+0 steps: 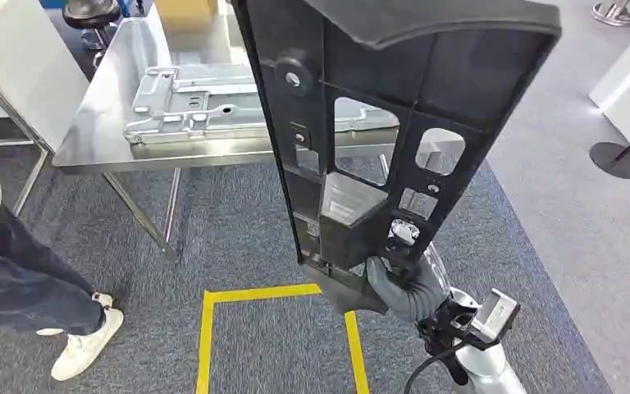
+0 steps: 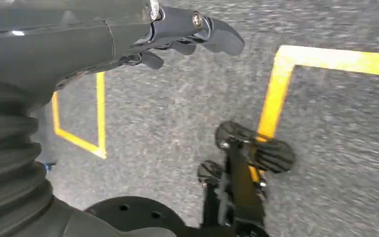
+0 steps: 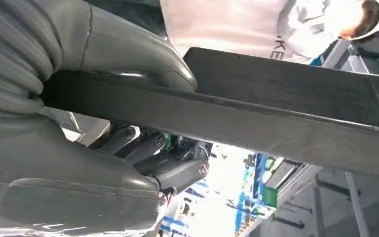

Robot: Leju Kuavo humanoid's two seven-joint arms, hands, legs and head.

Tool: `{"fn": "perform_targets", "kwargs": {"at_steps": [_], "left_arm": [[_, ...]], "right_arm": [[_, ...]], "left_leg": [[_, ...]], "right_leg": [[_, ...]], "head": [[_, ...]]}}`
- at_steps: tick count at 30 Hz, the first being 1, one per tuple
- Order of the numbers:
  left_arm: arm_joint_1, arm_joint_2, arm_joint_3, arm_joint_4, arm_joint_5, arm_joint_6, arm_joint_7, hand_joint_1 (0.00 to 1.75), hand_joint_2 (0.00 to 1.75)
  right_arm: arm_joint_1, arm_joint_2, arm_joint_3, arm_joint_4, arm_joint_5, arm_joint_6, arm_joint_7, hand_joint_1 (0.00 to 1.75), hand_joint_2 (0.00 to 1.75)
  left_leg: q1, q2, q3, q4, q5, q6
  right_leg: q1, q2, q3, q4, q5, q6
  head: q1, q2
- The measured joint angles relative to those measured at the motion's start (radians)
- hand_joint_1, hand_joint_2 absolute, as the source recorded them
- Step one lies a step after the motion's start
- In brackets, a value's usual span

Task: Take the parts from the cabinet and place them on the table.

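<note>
Nearest the robot, at 5 o'clock in the head view, right hand (image 1: 404, 285) grips the bottom end of a long black plastic panel (image 1: 377, 123); fingers wrapped around its lower edge, thumb pressed on one face in the right wrist view, darker fingers (image 3: 177, 170) curled against the other. Panel stands nearly upright, tilted a little toward 1 o'clock, ribbed back side facing the camera, several cut-out windows through it.

Left hand (image 2: 187, 34) hangs over the carpet in the left wrist view, fingers loosely apart, nothing in them.

Yellow tape (image 1: 254, 295) marks a square outline on the grey carpet (image 1: 238, 230) at 6 o'clock, just beside the panel's lower end.

At 9 o'clock, a person's leg in dark trousers and a white shoe (image 1: 86, 345).

Further out, 11 to 12 o'clock, a steel table (image 1: 98, 139) carries a flat silver metal part (image 1: 189, 103), partly hidden behind the panel. Cardboard box (image 1: 184, 12) at the table's far edge.
</note>
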State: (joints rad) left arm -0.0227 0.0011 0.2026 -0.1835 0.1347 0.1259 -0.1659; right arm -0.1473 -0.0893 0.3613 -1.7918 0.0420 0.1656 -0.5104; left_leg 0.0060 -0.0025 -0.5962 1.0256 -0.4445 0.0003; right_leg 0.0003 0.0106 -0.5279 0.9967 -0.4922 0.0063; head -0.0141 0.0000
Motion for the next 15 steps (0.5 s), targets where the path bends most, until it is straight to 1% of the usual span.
{"fn": "perform_targets", "kwargs": {"at_steps": [2, 3, 4, 5, 6, 7, 8, 9, 10, 11, 12, 13, 14, 15], "left_arm": [[0.000, 0.000, 0.002, 0.000, 0.001, 0.000, -0.001, 0.00, 1.75], [-0.001, -0.002, 0.002, 0.000, 0.002, 0.000, -0.002, 0.00, 1.75], [0.002, -0.005, 0.003, 0.000, 0.003, -0.001, -0.002, 0.00, 1.75], [0.001, -0.005, 0.004, 0.000, 0.003, -0.001, -0.003, 0.00, 1.75], [0.000, -0.005, 0.005, 0.000, 0.003, -0.002, -0.004, 0.00, 1.75], [0.000, -0.005, 0.005, 0.000, 0.003, -0.002, -0.005, 0.00, 1.75], [0.000, -0.005, 0.006, 0.000, 0.003, -0.002, -0.005, 0.00, 1.75], [0.000, -0.005, 0.006, 0.000, 0.003, -0.003, -0.005, 0.00, 1.75], [0.000, -0.005, 0.006, 0.000, 0.003, -0.005, -0.006, 0.00, 1.75], [0.001, -0.005, 0.006, 0.000, 0.003, -0.005, -0.006, 0.00, 1.75], [0.003, -0.005, 0.007, 0.000, 0.003, -0.005, -0.006, 0.00, 1.75], [0.003, -0.006, 0.008, 0.000, 0.003, -0.006, -0.006, 0.00, 1.75], [0.003, -0.007, 0.008, 0.000, 0.003, -0.006, -0.007, 0.00, 1.75], [0.001, -0.007, 0.010, 0.000, 0.004, -0.006, -0.008, 0.00, 1.75]], "right_arm": [[-0.001, -0.003, 0.001, 0.001, -0.001, 0.019, -0.008, 1.75, 1.75], [-0.005, -0.003, 0.002, 0.001, -0.003, 0.024, -0.011, 1.75, 1.75], [-0.008, -0.005, 0.002, 0.001, -0.004, 0.027, -0.012, 1.75, 1.75], [-0.013, -0.007, 0.002, 0.002, -0.005, 0.027, -0.014, 1.75, 1.75], [-0.018, -0.008, 0.002, 0.002, -0.006, 0.027, -0.017, 1.75, 1.75], [-0.019, -0.011, 0.002, 0.004, -0.007, 0.028, -0.018, 1.75, 1.75], [-0.018, -0.011, 0.002, 0.006, -0.008, 0.028, -0.019, 1.75, 1.75], [-0.018, -0.012, 0.003, 0.008, -0.008, 0.029, -0.020, 1.75, 1.75], [-0.019, -0.013, 0.003, 0.010, -0.008, 0.029, -0.020, 1.75, 1.75], [-0.019, -0.013, 0.003, 0.010, -0.009, 0.029, -0.021, 1.75, 1.75], [-0.021, -0.013, 0.003, 0.010, -0.010, 0.029, -0.021, 1.75, 1.75], [-0.023, -0.013, 0.003, 0.010, -0.010, 0.029, -0.022, 1.75, 1.75], [-0.026, -0.013, 0.002, 0.010, -0.011, 0.029, -0.022, 1.75, 1.75], [-0.029, -0.014, 0.002, 0.008, -0.011, 0.029, -0.023, 1.75, 1.75]], "left_leg": [[-0.004, -0.001, -0.002, -0.001, -0.006, 0.010], [0.000, -0.001, 0.003, -0.009, -0.005, 0.016], [0.005, 0.000, 0.013, -0.016, -0.003, 0.021], [0.005, 0.000, 0.019, -0.020, -0.007, 0.028], [0.005, 0.001, 0.021, -0.020, -0.009, 0.031], [0.004, 0.000, 0.023, -0.020, -0.013, 0.034], [0.004, 0.000, 0.026, -0.020, -0.016, 0.035], [0.003, -0.001, 0.029, -0.019, -0.020, 0.035], [0.003, -0.002, 0.038, -0.019, -0.026, 0.034], [0.003, -0.003, 0.047, -0.019, -0.032, 0.032], [0.002, -0.004, 0.057, -0.020, -0.039, 0.030], [0.001, -0.004, 0.067, -0.020, -0.045, 0.027], [0.000, -0.004, 0.067, -0.021, -0.051, 0.023], [-0.002, -0.006, 0.066, -0.018, -0.054, 0.016]], "right_leg": [[-0.003, -0.001, 0.002, -0.005, -0.003, 0.010], [-0.001, 0.000, 0.007, -0.006, -0.007, 0.018], [-0.007, -0.002, 0.007, 0.004, -0.015, 0.024], [-0.006, -0.005, -0.013, 0.048, -0.037, 0.028], [-0.008, -0.005, -0.057, 0.127, -0.072, 0.032], [-0.010, -0.005, -0.110, 0.218, -0.105, 0.035], [-0.011, -0.005, -0.157, 0.292, -0.126, 0.037], [-0.011, -0.005, -0.189, 0.331, -0.124, 0.038], [-0.011, -0.005, -0.192, 0.313, -0.089, 0.036], [-0.011, -0.005, -0.171, 0.252, -0.039, 0.033], [-0.010, -0.005, -0.135, 0.160, 0.020, 0.027], [-0.007, -0.005, -0.095, 0.061, 0.076, 0.018], [-0.001, -0.008, -0.075, 0.026, 0.070, 0.008], [0.003, -0.009, -0.073, 0.003, 0.064, 0.006]], "head": [[0.002, 0.000], [0.001, 0.000], [0.002, 0.000], [0.008, 0.000], [0.011, 0.000], [0.010, 0.000], [0.010, 0.000], [0.010, 0.000], [0.010, 0.000], [0.011, 0.000], [0.010, 0.000], [0.011, 0.000], [0.010, 0.000], [0.008, 0.000]]}}
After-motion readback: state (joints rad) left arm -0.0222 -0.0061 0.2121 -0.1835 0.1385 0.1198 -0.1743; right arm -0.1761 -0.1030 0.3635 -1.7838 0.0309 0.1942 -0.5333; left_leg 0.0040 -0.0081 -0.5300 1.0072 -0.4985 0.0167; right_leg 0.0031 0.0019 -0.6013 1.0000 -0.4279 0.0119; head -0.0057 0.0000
